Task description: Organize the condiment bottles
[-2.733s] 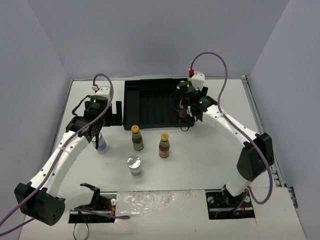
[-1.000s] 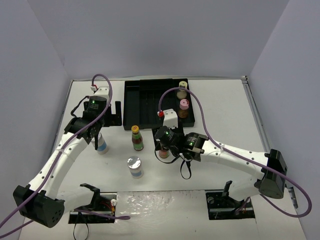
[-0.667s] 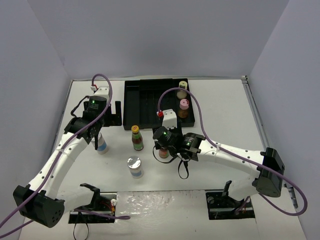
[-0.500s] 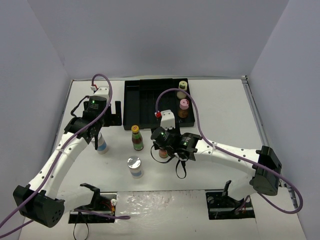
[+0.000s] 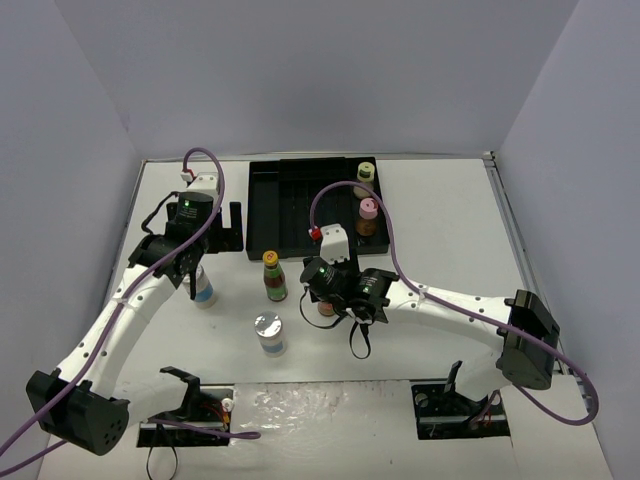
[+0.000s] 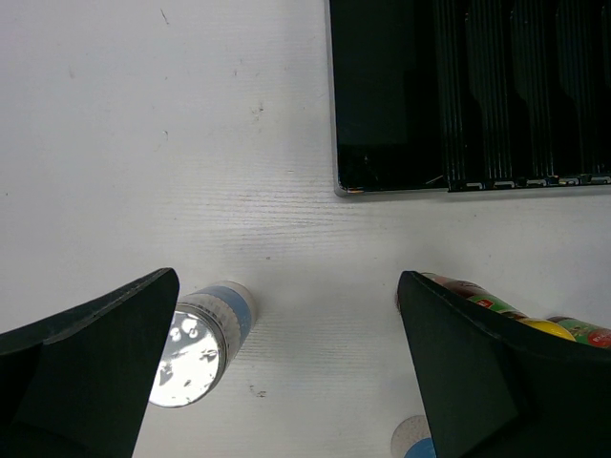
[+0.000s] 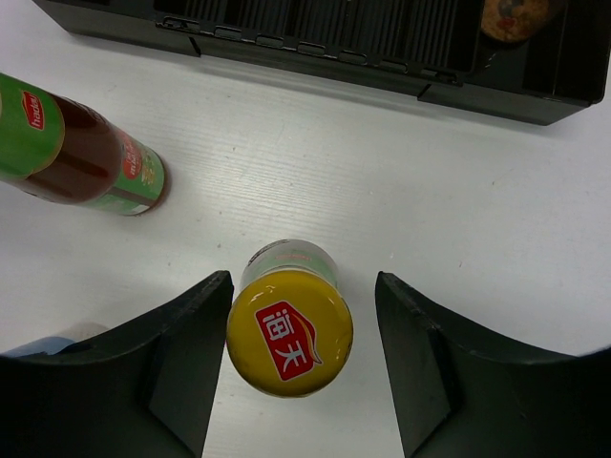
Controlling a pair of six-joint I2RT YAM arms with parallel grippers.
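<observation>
Right gripper [image 7: 303, 286] gapes wide either side of a slim bottle [image 7: 289, 329] standing on the table [image 7: 477, 210] near the tray [image 7: 286, 50]; left gripper [image 6: 286, 286] hangs open and empty, a jar [image 6: 200, 334] beside one finger

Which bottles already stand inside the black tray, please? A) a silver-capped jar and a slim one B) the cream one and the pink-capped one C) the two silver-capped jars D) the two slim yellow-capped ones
B: the cream bottle and the pink-capped bottle stand along the right side of the tray.
</observation>
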